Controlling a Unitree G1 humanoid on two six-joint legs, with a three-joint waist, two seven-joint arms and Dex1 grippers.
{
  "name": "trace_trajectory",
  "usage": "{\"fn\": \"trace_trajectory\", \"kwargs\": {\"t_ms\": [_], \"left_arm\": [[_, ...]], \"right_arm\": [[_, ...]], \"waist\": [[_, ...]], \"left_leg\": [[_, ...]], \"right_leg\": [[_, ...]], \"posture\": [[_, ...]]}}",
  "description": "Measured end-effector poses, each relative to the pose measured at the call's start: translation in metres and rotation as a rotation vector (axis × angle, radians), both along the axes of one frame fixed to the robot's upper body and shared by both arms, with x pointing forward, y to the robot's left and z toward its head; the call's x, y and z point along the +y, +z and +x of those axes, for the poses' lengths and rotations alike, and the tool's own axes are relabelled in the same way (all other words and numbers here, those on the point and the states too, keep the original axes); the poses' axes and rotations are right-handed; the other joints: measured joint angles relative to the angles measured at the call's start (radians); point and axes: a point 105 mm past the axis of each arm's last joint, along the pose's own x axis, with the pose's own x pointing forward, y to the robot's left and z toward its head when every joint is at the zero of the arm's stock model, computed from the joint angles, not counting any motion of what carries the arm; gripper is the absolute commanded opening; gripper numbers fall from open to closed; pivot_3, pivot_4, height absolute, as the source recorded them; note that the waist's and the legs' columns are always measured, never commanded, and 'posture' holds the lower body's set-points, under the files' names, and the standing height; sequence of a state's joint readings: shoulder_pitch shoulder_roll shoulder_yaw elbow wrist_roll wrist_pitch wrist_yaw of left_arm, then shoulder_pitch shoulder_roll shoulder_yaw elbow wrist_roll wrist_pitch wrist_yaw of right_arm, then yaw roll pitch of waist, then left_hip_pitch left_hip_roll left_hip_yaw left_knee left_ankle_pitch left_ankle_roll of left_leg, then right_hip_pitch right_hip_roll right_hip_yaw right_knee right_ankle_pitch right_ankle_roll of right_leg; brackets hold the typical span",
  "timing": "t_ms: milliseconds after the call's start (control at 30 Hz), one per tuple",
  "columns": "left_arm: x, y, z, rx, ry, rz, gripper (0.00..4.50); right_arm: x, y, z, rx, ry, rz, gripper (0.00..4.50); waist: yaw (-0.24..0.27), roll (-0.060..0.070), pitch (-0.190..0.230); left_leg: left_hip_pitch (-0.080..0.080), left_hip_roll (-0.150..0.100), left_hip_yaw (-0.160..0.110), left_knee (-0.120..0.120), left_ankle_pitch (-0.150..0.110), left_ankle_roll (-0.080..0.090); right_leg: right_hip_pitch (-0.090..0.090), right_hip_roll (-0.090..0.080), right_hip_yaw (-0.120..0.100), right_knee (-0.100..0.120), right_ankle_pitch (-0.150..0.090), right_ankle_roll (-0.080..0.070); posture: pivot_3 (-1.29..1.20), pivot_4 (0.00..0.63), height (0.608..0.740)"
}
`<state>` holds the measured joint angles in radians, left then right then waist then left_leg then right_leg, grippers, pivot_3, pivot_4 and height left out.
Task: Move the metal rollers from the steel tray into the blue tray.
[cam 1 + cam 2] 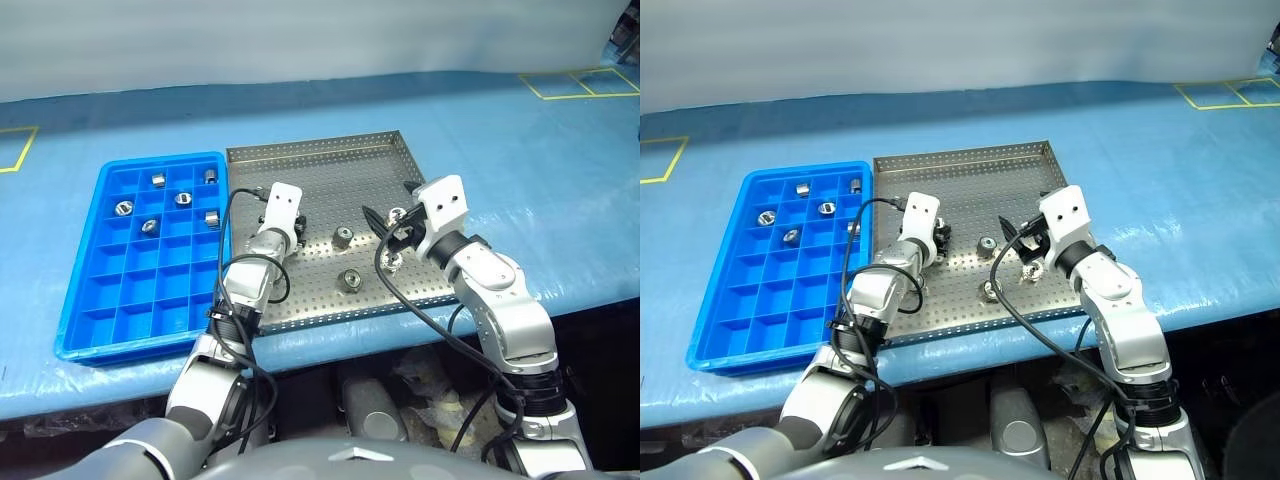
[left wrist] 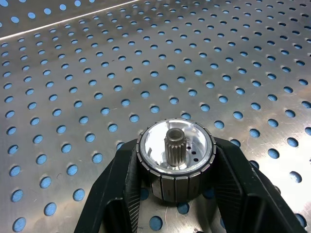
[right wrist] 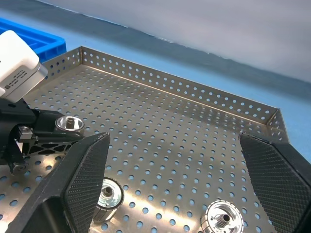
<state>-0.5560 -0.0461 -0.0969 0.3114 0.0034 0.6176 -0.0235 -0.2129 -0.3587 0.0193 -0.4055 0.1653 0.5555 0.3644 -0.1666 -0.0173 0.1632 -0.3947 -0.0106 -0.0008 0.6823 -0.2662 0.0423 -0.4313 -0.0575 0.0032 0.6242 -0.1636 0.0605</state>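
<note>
My left gripper is shut on one of the metal rollers, a shiny ribbed cylinder with a small toothed hub that stands on the steel tray near its left middle. The same held roller shows in the right wrist view. My right gripper hovers open over the tray's right half, nothing between its fingers. Loose rollers lie in the steel tray at its centre, nearer the front and under the right gripper. The blue tray lies left of the steel tray, with several rollers in its far compartments.
Both trays rest on a blue table cover with yellow tape squares at the far right and far left. The blue tray's near rows of compartments hold nothing. Black cables loop along both arms over the steel tray's front rim.
</note>
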Motion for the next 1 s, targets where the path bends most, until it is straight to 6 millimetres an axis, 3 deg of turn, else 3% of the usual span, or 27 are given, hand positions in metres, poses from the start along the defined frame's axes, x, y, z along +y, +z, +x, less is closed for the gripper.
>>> {"fn": "trace_trajectory", "kwargs": {"t_ms": [233,367,433,533,700,833,1000], "left_arm": [[0.014,0.007,-0.004,-0.064,0.022,-0.015,1.74],[0.036,0.045,-0.014,-0.220,-0.001,-0.032,1.74],[0.054,0.072,-0.022,-0.315,0.006,-0.025,1.74],[0.085,0.096,-0.036,-0.370,0.068,0.010,1.74],[0.131,0.085,-0.065,-0.278,0.164,0.140,1.74],[0.148,0.081,-0.087,-0.238,0.177,0.185,1.74],[0.193,0.082,-0.106,-0.209,0.351,0.214,1.74]], "right_arm": [[0.000,0.000,0.000,0.000,-0.001,0.002,4.50],[-0.002,-0.004,-0.001,0.013,0.000,0.000,4.50],[-0.003,-0.007,-0.002,0.024,-0.003,-0.001,4.50],[-0.006,-0.010,-0.002,0.032,-0.010,-0.001,4.50],[-0.004,-0.012,0.000,0.041,-0.005,0.001,4.50],[0.001,-0.014,0.002,0.050,0.017,0.003,4.50],[0.004,-0.017,0.003,0.059,0.035,0.008,4.50]], "waist": [[-0.002,0.000,0.000],[-0.003,0.000,0.000],[-0.004,0.000,0.000],[-0.005,0.000,0.000],[-0.007,0.000,0.000],[-0.003,0.000,0.000],[0.019,0.000,0.000]], "left_leg": [[0.000,0.000,0.000,-0.001,0.000,0.000],[-0.001,0.000,0.001,-0.001,0.000,0.000],[-0.001,0.001,0.002,-0.001,0.000,0.000],[0.000,0.000,0.003,0.000,0.000,0.000],[0.000,0.001,0.004,0.000,0.000,0.000],[0.000,0.000,0.003,-0.001,0.000,0.000],[0.000,0.001,0.004,0.000,0.000,0.000]], "right_leg": [[-0.001,0.000,0.001,0.000,0.000,0.000],[-0.003,0.000,0.003,0.001,0.001,-0.001],[-0.003,0.000,0.004,0.001,0.000,-0.001],[-0.002,0.000,0.005,0.001,0.000,0.000],[-0.003,0.000,0.005,0.001,-0.001,-0.001],[-0.003,0.000,0.005,0.001,-0.001,-0.002],[-0.003,0.001,0.005,0.002,-0.003,-0.005]], "posture": [[-0.26,0.150,0.740],[-0.25,0.150,0.740],[-0.25,0.150,0.740],[-0.23,0.150,0.740],[-0.23,0.150,0.740],[-0.17,0.150,0.740],[-0.14,0.150,0.740]]}}
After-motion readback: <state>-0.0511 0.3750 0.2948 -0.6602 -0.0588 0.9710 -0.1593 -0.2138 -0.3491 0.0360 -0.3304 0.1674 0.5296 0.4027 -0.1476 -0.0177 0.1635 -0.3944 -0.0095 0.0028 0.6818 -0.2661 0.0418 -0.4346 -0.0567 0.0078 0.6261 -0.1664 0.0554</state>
